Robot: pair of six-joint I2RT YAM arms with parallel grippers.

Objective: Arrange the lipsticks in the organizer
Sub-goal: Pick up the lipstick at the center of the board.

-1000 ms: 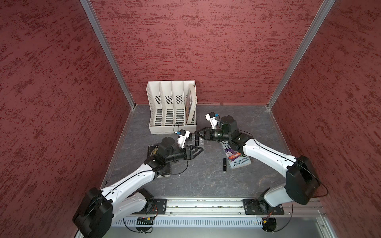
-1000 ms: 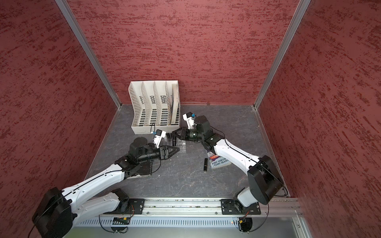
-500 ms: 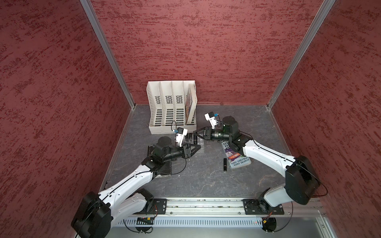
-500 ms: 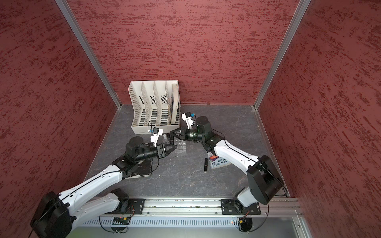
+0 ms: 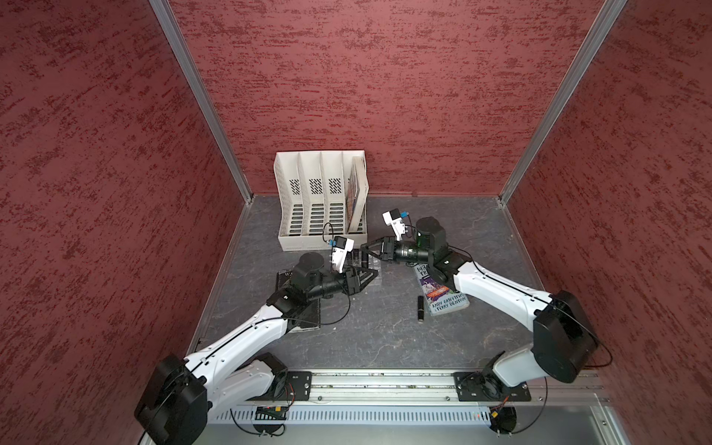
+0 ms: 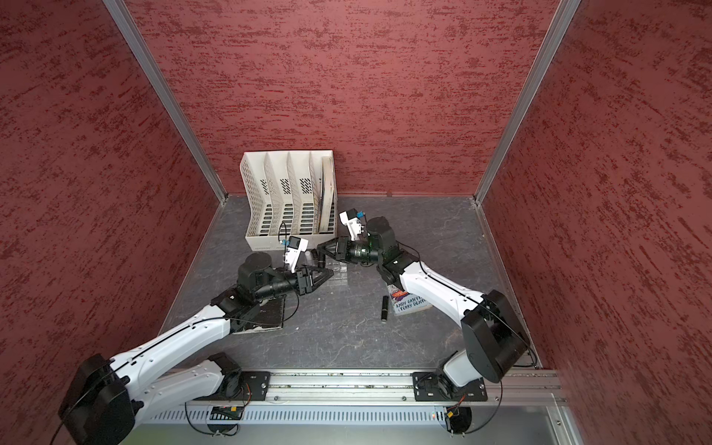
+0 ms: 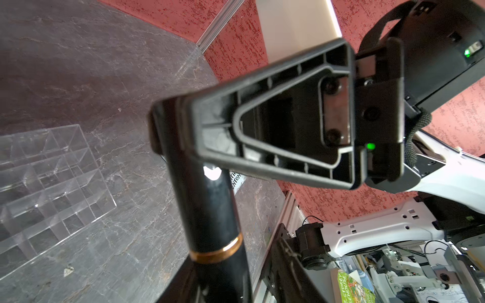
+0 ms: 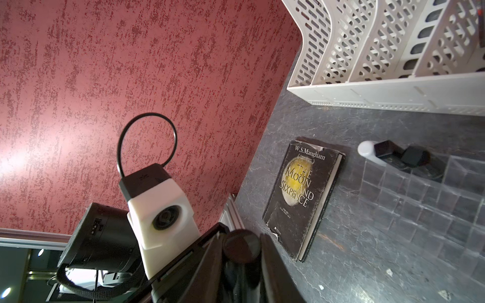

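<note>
Left wrist: gold-banded black lipstick (image 7: 210,210) clamped at far end by right end effector (image 8: 240,250), near end between left end effector (image 5: 371,274) fingers, grip there cannot tell. Clear organizer (image 7: 52,183) on desk (image 7: 91,65) alongside, holding three lipsticks (image 8: 388,150). Fifth lipstick (image 5: 421,308) lying beside paperback (image 5: 447,296).

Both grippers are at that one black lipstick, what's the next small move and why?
Probably the left gripper should close firmly on the black lipstick near its gold band. The right gripper is clamped on the other end, and the tube reaches into the left gripper, whose hold looks unclear. The organizer has empty cells close by.
</note>
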